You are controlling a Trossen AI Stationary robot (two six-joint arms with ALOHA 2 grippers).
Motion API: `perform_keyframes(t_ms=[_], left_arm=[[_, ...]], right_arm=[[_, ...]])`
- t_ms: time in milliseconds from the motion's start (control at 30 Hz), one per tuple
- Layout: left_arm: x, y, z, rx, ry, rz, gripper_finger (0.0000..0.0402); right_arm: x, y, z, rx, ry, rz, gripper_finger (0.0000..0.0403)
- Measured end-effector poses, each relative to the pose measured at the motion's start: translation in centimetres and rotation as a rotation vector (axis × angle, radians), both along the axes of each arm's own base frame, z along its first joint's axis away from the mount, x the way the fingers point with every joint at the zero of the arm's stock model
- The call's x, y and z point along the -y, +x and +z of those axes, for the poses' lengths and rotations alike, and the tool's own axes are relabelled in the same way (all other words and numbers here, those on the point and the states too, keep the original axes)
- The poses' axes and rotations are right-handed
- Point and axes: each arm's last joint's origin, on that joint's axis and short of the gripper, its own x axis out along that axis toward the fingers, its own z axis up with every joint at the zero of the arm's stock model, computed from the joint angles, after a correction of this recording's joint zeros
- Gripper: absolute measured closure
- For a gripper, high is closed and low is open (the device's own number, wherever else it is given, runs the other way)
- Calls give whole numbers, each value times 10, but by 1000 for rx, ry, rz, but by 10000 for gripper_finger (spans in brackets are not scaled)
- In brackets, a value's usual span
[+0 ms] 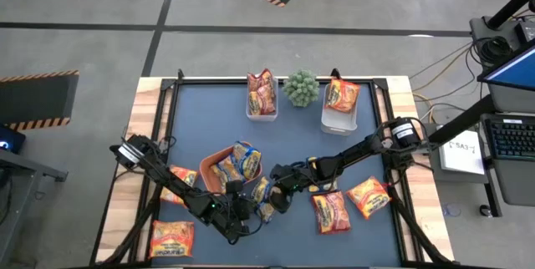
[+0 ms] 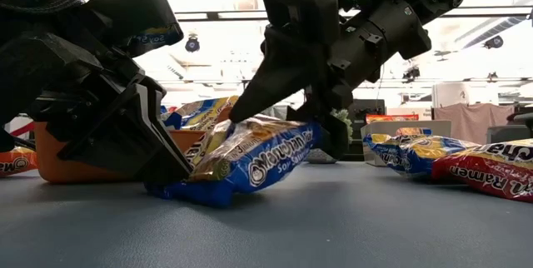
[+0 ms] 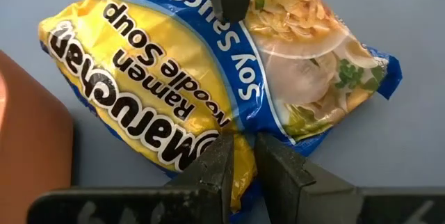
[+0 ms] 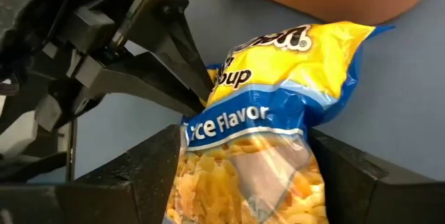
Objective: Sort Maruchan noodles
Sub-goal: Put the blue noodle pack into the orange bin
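Note:
A yellow-and-blue Maruchan packet lies at the table's near middle, beside the orange tray, which holds more yellow-blue packets. My left gripper comes from the near left and is shut on the packet's yellow edge. My right gripper comes from the right, with its fingers on the packet's two sides. In the low view the packet is tilted, its left end on the table and its right end raised. My left gripper pinches the packet's edge at the yellow label end between its two fingertips. The fingers slant down low over the table from the near left. That end of the packet rests on the table. My right gripper is part open around the packet at the window end, one finger on each long side. The fingers slant down from above at the table's near middle. That end of the packet is raised off the table, so the packet tilts.
Two clear tubs stand at the far edge, one with red-orange packets and one with an orange packet, and a green plant is between them. Loose packets lie at the near right and the near left.

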Motion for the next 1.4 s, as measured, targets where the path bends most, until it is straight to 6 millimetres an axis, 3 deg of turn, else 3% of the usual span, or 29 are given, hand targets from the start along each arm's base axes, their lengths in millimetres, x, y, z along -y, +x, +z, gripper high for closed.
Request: perform_keyframes(t_ms=[233,1400], left_arm=[[0,0,0,3,-2,0,355],[0,1,0,15,-2,5,355]], right_arm=[[0,0,0,-2,6,-6,167],[1,0,0,-5,11,-43,171]])
